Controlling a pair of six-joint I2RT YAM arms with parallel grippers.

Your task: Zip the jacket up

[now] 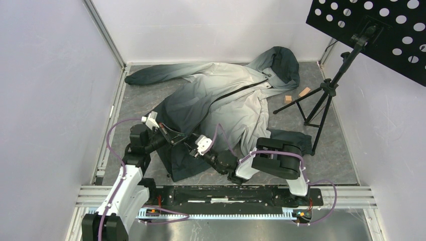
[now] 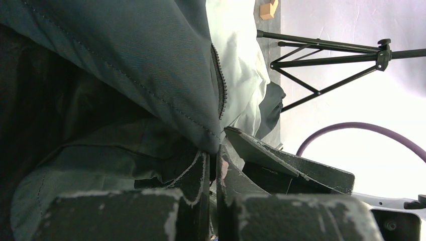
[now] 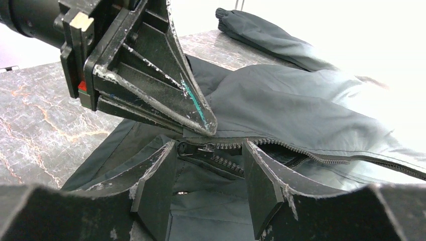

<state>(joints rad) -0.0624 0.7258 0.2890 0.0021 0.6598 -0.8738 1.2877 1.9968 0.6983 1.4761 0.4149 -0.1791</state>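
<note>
The jacket (image 1: 226, 100) lies spread on the table, hood at the far right, its dark zipper (image 1: 236, 93) open down the front. At the near hem, my left gripper (image 2: 213, 159) is shut on the jacket's fabric edge beside the zipper's bottom end. In the right wrist view the left gripper (image 3: 205, 128) pinches that hem just above the zipper slider (image 3: 197, 149). My right gripper (image 3: 210, 150) stands open, its fingers (image 3: 155, 191) on either side of the slider and the lowest zipper teeth (image 3: 226, 163), holding nothing. From the top, both grippers meet at the hem: left gripper (image 1: 185, 139), right gripper (image 1: 195, 149).
A black tripod stand (image 1: 321, 100) stands at the right on the table, carrying a perforated black board (image 1: 371, 35) overhead. Two small wooden blocks (image 1: 296, 95) lie by the hood. White walls close in the left, back and right sides. A sleeve (image 1: 150, 75) reaches far left.
</note>
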